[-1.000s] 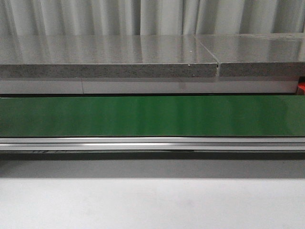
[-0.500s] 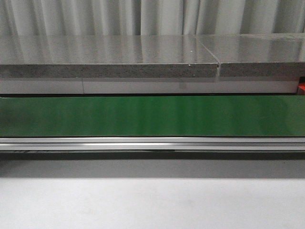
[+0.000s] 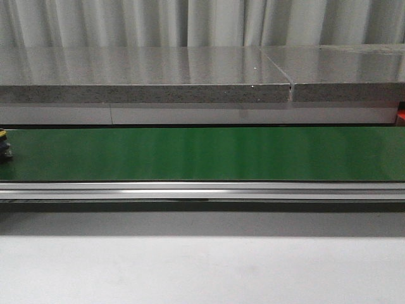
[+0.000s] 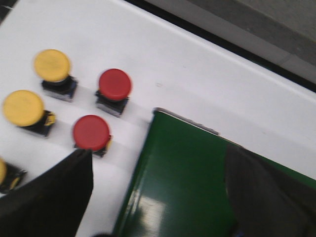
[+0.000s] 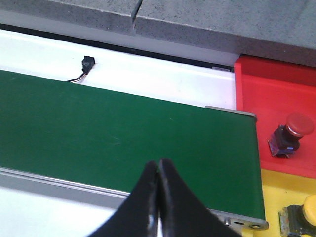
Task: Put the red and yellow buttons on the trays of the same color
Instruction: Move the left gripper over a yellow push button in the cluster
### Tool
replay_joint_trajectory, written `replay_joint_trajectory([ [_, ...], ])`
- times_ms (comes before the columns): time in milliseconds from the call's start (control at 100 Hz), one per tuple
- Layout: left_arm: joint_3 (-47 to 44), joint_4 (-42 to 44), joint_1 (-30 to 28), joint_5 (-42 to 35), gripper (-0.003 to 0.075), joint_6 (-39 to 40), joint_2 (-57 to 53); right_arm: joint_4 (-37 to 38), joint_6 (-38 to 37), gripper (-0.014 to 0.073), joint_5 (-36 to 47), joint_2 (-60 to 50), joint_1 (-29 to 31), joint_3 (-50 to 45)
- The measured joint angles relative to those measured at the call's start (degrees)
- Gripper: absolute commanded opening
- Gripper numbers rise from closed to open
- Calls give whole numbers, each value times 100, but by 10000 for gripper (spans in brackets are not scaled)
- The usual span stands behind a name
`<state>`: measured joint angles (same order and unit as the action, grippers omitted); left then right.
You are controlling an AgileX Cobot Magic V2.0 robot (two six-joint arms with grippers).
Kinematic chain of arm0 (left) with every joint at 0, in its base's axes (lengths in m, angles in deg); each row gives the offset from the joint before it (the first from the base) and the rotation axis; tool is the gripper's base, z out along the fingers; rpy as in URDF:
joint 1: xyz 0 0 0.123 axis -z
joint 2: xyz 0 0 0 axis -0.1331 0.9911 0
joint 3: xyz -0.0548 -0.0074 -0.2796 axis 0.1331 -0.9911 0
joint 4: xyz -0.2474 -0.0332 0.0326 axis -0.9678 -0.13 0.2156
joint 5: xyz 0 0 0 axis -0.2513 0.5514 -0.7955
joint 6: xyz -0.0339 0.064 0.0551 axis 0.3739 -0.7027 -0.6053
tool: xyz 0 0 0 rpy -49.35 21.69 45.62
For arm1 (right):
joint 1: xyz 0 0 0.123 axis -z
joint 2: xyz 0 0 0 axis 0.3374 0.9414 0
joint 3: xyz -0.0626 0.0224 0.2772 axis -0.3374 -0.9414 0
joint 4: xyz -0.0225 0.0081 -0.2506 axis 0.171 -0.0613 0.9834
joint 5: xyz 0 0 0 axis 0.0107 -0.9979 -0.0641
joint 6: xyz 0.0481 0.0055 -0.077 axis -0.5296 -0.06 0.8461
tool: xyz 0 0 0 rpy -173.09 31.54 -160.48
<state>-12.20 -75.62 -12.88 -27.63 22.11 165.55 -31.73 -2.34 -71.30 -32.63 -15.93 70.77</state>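
In the left wrist view two red buttons (image 4: 114,85) (image 4: 91,133) and two yellow buttons (image 4: 52,65) (image 4: 23,107) stand on a white surface beside the end of the green belt (image 4: 187,173). My left gripper (image 4: 158,163) hangs open over that belt end, holding nothing. My right gripper (image 5: 159,165) is shut on nothing above the belt's other end (image 5: 123,133). Beside it lie a red tray (image 5: 266,89) with a red button (image 5: 290,132) and a yellow tray (image 5: 279,190) with a yellow button (image 5: 303,213). The edge of a dark and yellow thing (image 3: 4,144) shows at the belt's far left in the front view.
A grey stone-like shelf (image 3: 145,76) runs behind the belt (image 3: 202,153), and a metal rail (image 3: 202,190) runs along its front. A small black connector with wires (image 5: 86,64) lies on the white strip behind the belt. Another yellow button (image 4: 2,173) is cut off by the frame edge.
The edge of a dark and yellow thing has come into view at the far left end of the belt in the front view; before, the belt showed nothing on it.
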Motion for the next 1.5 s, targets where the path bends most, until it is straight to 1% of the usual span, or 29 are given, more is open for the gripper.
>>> replay_joint_trajectory([
  [140,-330,0,-662,-132,543,39,-139,0,0,-68,0,0,0,0],
  [230,-576,0,-991,-261,543,39,-144,0,0,-68,0,0,0,0],
  [440,-1140,0,-1473,-867,543,39,-144,0,0,-68,0,0,0,0],
  [600,-1203,0,-1541,-1181,543,39,54,0,0,-68,0,0,0,0],
  [780,-1211,0,-1541,-1295,543,39,493,0,0,-68,0,0,0,0],
  [1160,-1191,0,-1541,-1818,543,39,1210,0,0,-68,0,0,0,0],
  [1400,-889,0,-1541,-1885,542,39,1729,0,0,-68,0,0,0,0],
  [1500,-747,-6,-1541,-1843,530,39,1877,0,0,-68,0,0,0,0],
])
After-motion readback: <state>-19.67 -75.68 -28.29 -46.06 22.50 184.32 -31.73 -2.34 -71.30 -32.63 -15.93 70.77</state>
